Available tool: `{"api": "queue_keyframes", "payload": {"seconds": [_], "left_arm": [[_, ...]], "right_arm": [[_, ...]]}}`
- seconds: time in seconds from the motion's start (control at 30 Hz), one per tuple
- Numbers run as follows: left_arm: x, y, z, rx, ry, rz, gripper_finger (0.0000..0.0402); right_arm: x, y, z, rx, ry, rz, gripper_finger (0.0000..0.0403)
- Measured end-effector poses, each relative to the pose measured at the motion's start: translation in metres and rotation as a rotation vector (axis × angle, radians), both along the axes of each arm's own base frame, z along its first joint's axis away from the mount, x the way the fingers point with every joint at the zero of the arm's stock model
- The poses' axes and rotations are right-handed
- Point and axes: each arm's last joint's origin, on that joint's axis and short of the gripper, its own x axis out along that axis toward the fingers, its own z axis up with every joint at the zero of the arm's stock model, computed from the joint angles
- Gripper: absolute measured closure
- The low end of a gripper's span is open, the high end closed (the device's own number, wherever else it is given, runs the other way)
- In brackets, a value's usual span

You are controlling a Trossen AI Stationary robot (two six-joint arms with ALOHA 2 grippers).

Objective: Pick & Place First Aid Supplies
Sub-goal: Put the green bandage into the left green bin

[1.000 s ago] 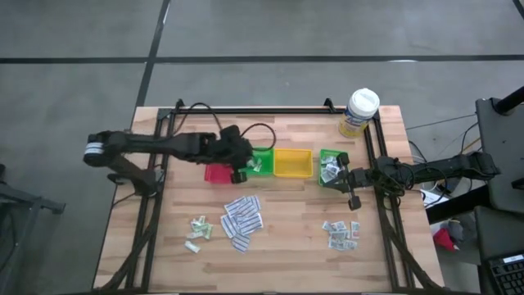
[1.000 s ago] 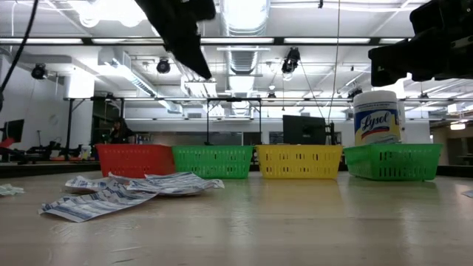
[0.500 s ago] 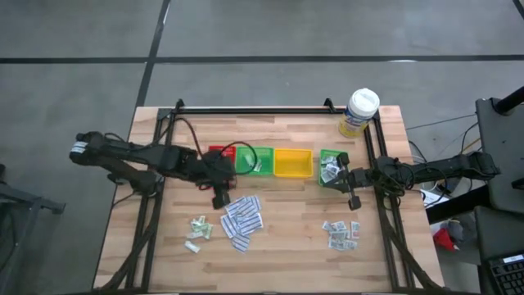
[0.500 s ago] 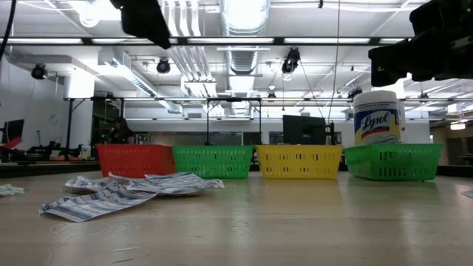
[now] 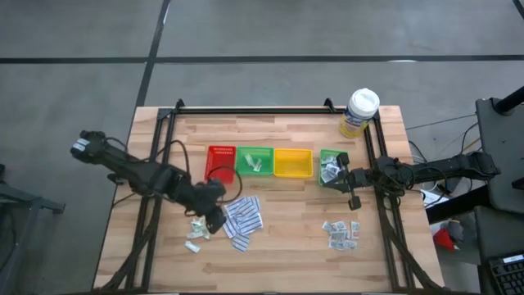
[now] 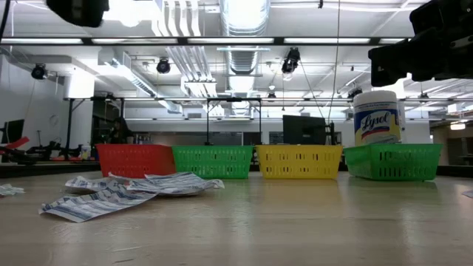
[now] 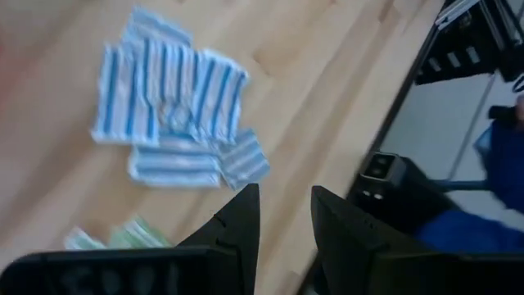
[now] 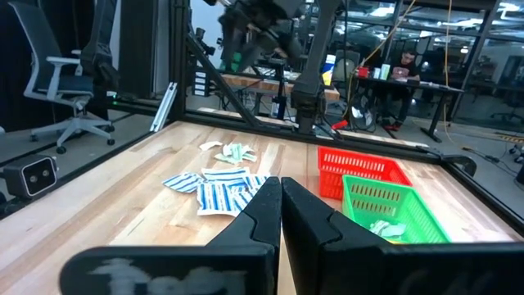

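Blue-striped packets (image 5: 242, 218) lie heaped near the table's middle, on bare wood in front of the trays. Pale green sachets (image 5: 199, 227) are scattered just to their left; a third cluster of small packets (image 5: 341, 233) lies well apart toward the right.

Left gripper (image 5: 214, 215) hangs over the table between the green sachets and the striped heap, fingers a little apart with nothing between them; in its wrist view the striped packets (image 7: 168, 115) lie on the wood beyond the fingertips.

Right gripper (image 5: 354, 200) waits at the right side, beside the rightmost green tray (image 5: 331, 168), fingers pressed together, nothing held.

Behind: red tray (image 5: 220, 161), second green tray (image 5: 255, 160), yellow tray (image 5: 292, 162) in a row; white-lidded tub (image 5: 359, 112) at the far right corner.
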Motion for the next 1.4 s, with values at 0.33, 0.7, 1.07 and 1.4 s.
{"api": "queue_keyframes", "payload": {"seconds": [0.33, 0.7, 1.07, 1.4], "left_arm": [[-0.023, -0.035, -0.021, -0.197, 0.171, 0.174, 0.0296], [-0.050, -0.060, -0.049, -0.310, 0.357, 0.360, 0.0296], [-0.067, -0.066, -0.076, -0.312, 0.462, 0.462, 0.0296], [-0.076, -0.061, -0.103, -0.281, 0.571, 0.451, 0.0296]], "right_arm": [[0.000, 0.000, 0.000, 0.000, 0.000, 0.000, 0.0394], [0.000, 0.000, 0.000, 0.000, 0.000, 0.000, 0.0394], [0.000, 0.000, 0.000, 0.000, 0.000, 0.000, 0.0394], [0.000, 0.000, 0.000, 0.000, 0.000, 0.000, 0.0394]]}}
